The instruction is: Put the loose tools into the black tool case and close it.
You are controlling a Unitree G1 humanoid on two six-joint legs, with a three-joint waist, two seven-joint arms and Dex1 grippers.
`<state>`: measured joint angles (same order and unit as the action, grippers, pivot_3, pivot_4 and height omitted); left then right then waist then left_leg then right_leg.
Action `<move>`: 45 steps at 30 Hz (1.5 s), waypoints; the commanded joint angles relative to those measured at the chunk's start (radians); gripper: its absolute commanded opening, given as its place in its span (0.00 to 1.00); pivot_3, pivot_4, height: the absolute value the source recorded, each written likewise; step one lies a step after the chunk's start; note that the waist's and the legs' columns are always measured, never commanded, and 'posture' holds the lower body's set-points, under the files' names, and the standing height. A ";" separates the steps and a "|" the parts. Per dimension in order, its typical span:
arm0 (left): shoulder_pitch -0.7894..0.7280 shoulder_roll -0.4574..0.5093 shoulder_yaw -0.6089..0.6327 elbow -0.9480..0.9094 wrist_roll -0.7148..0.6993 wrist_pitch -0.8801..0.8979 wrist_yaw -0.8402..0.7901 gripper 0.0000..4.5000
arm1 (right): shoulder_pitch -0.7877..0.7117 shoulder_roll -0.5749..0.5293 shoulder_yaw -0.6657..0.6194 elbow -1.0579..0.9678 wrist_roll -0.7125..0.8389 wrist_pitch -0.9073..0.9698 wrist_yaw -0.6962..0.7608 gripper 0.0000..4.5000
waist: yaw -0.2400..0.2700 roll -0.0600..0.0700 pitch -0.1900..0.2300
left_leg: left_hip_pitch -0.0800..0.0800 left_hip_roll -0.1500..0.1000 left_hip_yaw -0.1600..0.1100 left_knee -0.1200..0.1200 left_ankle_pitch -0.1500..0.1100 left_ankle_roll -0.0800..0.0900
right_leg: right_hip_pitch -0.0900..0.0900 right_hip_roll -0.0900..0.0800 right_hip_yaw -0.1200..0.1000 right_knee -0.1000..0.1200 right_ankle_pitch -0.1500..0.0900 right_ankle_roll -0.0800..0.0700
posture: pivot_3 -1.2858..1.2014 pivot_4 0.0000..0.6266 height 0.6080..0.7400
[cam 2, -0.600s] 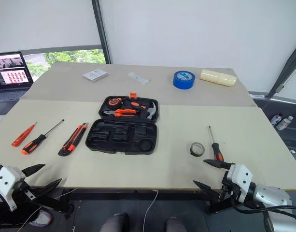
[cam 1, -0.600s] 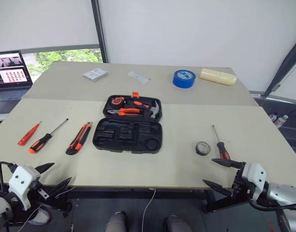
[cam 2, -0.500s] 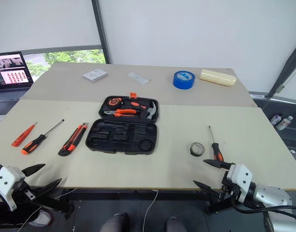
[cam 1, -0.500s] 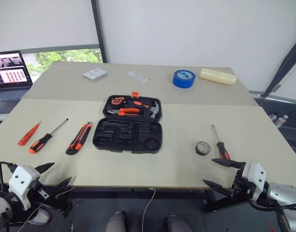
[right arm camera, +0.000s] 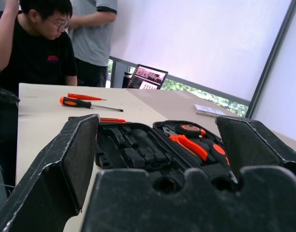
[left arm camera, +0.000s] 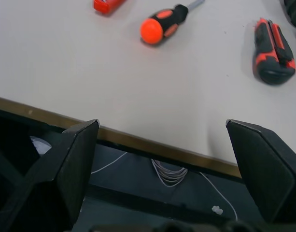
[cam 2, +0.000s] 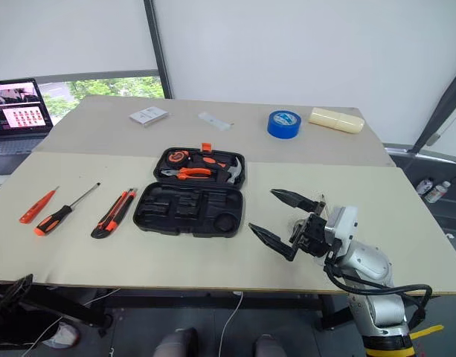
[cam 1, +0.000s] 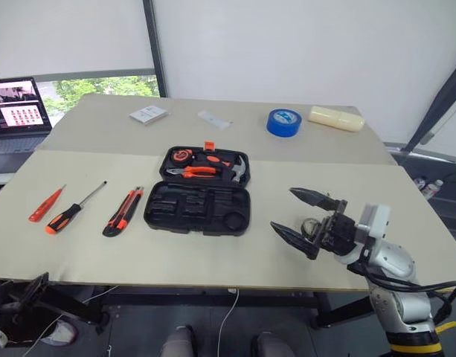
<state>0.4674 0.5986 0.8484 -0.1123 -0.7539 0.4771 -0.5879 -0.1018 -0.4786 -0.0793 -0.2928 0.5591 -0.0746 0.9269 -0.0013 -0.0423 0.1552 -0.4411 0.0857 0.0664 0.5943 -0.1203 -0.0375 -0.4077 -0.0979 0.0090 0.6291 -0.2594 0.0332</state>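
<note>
Right gripper (cam 1: 303, 218): spread, empty, above table, right of tool case. Step: first pickup pending; next, descend onto nearby loose tools.

Robot test lab or workshop room

Ahead of the right claw (cam 1: 302, 220) lies a wide pale wooden bench (cam 1: 213, 249) backed by plain white roller blinds (cam 1: 287, 44); an open laptop (cam 1: 15, 108) sits far left, and two people (right arm camera: 51, 43) are beyond the bench's left end.

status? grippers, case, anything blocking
Right gripper open, empty, over table right of tool case. Left gripper open, empty, at table edge. Case open; screwdrivers, utility knife loose beside it. Nothing blocking.
</note>
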 commanded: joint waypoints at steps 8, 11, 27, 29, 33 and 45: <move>-0.542 0.417 -0.291 0.421 0.185 0.197 0.007 1.00 | -0.046 -0.036 0.014 0.049 -0.039 -0.022 0.068 0.99 | 0.007 0.000 -0.001 | -0.001 0.000 0.002 -0.002 0.000 0.000 | -0.005 -0.001 -0.001 0.000 0.002 -0.002 | 0.52 0.24 1.00; -0.708 0.424 -0.421 0.572 0.261 0.199 -0.029 1.00 | -0.042 -0.038 0.013 0.059 -0.048 -0.028 0.075 0.99 | 0.006 -0.001 -0.001 | -0.004 0.001 0.004 -0.003 0.000 0.000 | -0.009 0.000 -0.001 0.002 0.004 -0.005 | 0.52 0.24 1.00; -0.911 0.411 -0.521 0.757 0.374 0.040 -0.243 0.23 | 0.049 -0.055 -0.039 -0.007 -0.044 -0.021 0.051 1.00 | 0.010 -0.003 -0.002 | -0.010 0.003 0.002 0.004 0.000 -0.004 | -0.014 0.005 0.002 0.018 0.003 0.000 | 0.52 0.24 1.00; -0.932 0.382 -0.482 0.688 0.318 -0.039 -0.325 0.15 | 0.031 -0.061 -0.056 -0.002 -0.032 -0.011 0.048 1.00 | 0.011 -0.003 -0.002 | -0.010 0.003 0.002 0.006 0.000 -0.004 | -0.013 0.005 0.002 0.017 0.002 0.000 | 0.52 0.24 1.00; -0.982 0.323 -0.554 0.530 0.309 -0.170 -0.473 0.15 | -0.017 -0.094 -0.079 0.025 -0.008 0.032 0.057 1.00 | 0.022 -0.004 -0.002 | -0.014 0.003 0.002 0.011 0.000 -0.004 | -0.014 0.005 0.000 0.018 0.004 -0.005 | 0.52 0.24 1.00; -1.352 0.103 -1.046 0.888 0.818 -0.842 -0.555 0.15 | -0.223 -0.183 -0.056 0.253 -0.107 0.035 0.116 1.00 | 0.013 -0.004 -0.002 | -0.018 0.002 0.002 0.016 0.006 0.007 | -0.013 0.007 0.005 0.017 0.010 0.005 | 0.52 0.24 1.00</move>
<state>-0.8458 0.6950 -0.1775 0.7100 -0.0010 -0.2682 -1.1700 -0.3085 -0.6515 -0.1208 -0.0380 0.4572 -0.0166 1.0409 0.0115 -0.0464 0.1535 -0.4594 0.0878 0.0682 0.6098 -0.1149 -0.0305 -0.4212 -0.0906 0.0140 0.6461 -0.2491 0.0387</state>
